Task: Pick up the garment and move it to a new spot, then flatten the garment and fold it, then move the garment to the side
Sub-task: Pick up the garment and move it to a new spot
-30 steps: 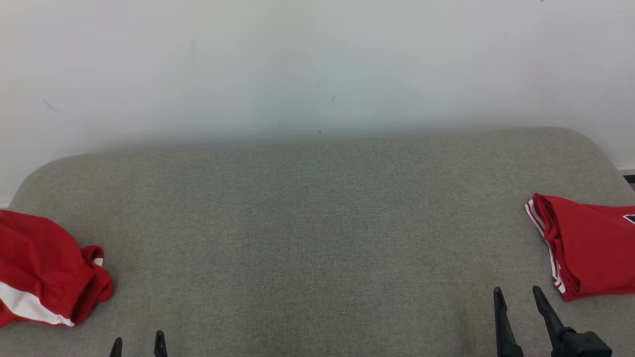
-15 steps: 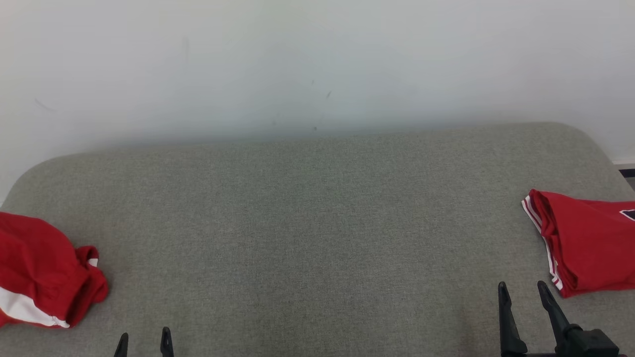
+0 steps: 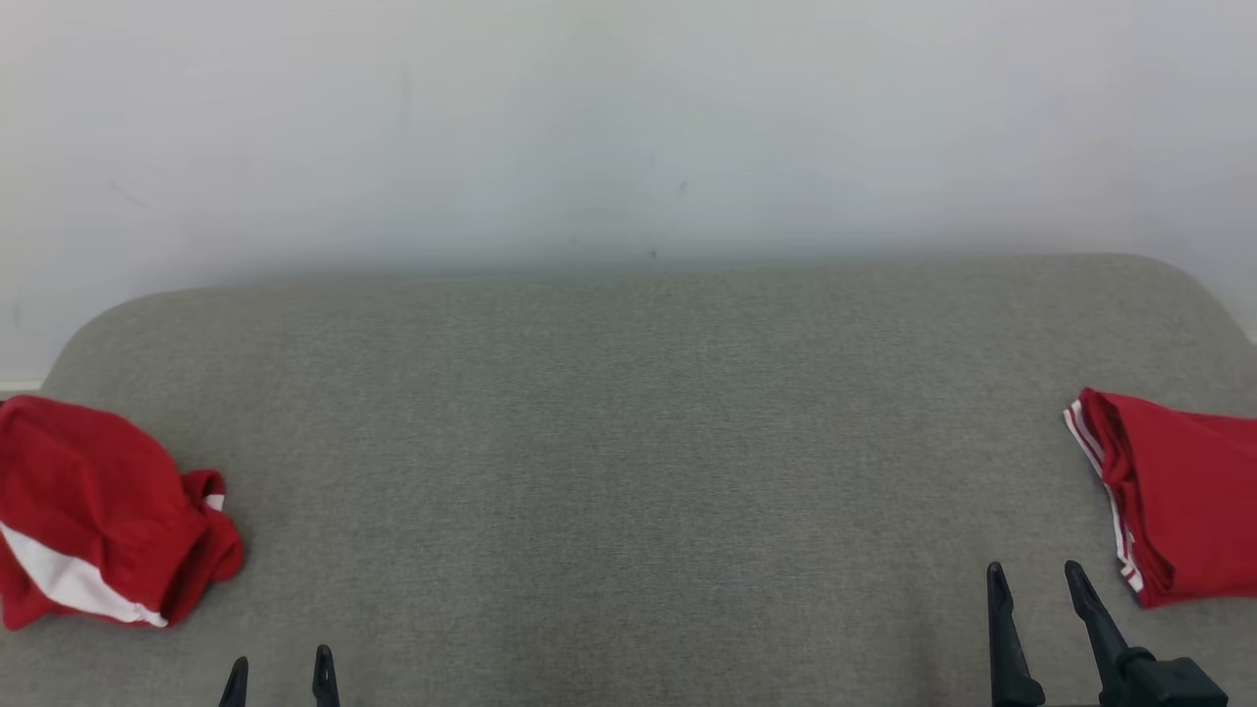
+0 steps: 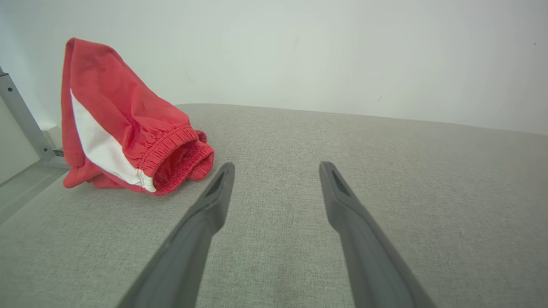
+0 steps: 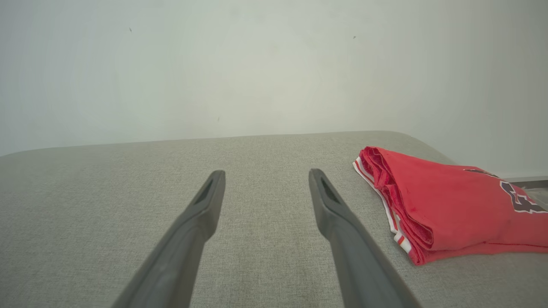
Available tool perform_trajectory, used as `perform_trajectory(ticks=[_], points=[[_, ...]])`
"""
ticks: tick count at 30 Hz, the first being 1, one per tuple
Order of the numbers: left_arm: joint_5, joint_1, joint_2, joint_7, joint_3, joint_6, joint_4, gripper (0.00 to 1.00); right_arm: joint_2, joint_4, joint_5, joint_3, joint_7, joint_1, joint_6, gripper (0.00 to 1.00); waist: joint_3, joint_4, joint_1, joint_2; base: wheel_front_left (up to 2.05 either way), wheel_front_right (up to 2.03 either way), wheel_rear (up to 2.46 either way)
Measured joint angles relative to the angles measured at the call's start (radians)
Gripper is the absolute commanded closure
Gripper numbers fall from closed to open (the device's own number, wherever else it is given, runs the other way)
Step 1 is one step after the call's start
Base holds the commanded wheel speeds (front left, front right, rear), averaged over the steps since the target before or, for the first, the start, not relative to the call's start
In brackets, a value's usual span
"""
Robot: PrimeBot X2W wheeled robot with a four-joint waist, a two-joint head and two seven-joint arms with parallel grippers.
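Observation:
A crumpled red garment (image 3: 98, 511) with a white stripe lies at the left end of the grey padded surface (image 3: 628, 422); the left wrist view shows the garment (image 4: 120, 124) bunched, its elastic opening facing my fingers. My left gripper (image 3: 279, 666) stands open low at the front, to the right of this garment and apart from it, open also in its wrist view (image 4: 276, 167). My right gripper (image 3: 1033, 571) is open and empty at the front right, likewise in its wrist view (image 5: 265, 173).
A folded red garment (image 3: 1178, 491) with white-striped trim lies at the right end, just right of my right gripper; the right wrist view shows its (image 5: 449, 201) dark printed number. A white wall (image 3: 628, 118) backs the surface. A metal frame (image 4: 21, 124) stands beyond the left edge.
The whole head picture has shifted a little, so the camera has moved. Both garments lie as before, and both grippers stay open in nearly the same places.

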Motion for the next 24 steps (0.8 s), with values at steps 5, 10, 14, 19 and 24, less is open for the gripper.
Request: perform_trajectory(ticks=[5, 10, 14, 19, 24], points=[[0.001, 0.0, 0.0, 0.0, 0.004, 0.003, -0.004, 0.0, 0.0, -0.001, 0.002, 0.006, 0.0, 0.005, 0.0, 0.0, 0.002, 0.04, 0.0, 0.0, 0.0, 0.0, 0.0], [0.001, 0.002, 0.0, 0.0, 0.009, 0.004, -0.004, 0.0, 0.0, -0.003, 0.002, 0.012, 0.0, 0.009, 0.0, 0.0, 0.005, 0.098, 0.0, 0.0, 0.0, 0.0, 0.0], [0.003, 0.005, 0.0, 0.0, 0.013, 0.003, -0.004, 0.0, 0.0, -0.006, 0.002, 0.012, 0.0, 0.013, 0.0, 0.0, 0.005, 0.154, 0.0, 0.0, 0.0, 0.0, 0.0], [0.009, 0.014, 0.0, 0.0, 0.022, 0.004, -0.007, 0.0, 0.0, -0.005, 0.008, 0.027, 0.0, 0.014, 0.0, 0.0, 0.004, 0.229, 0.0, 0.0, 0.0, 0.0, 0.0], [0.011, 0.022, 0.0, 0.0, 0.037, 0.005, -0.014, 0.0, 0.0, -0.001, 0.022, 0.047, 0.0, 0.02, 0.0, 0.0, 0.001, 0.302, 0.0, 0.0001, 0.0, 0.0, 0.0]])
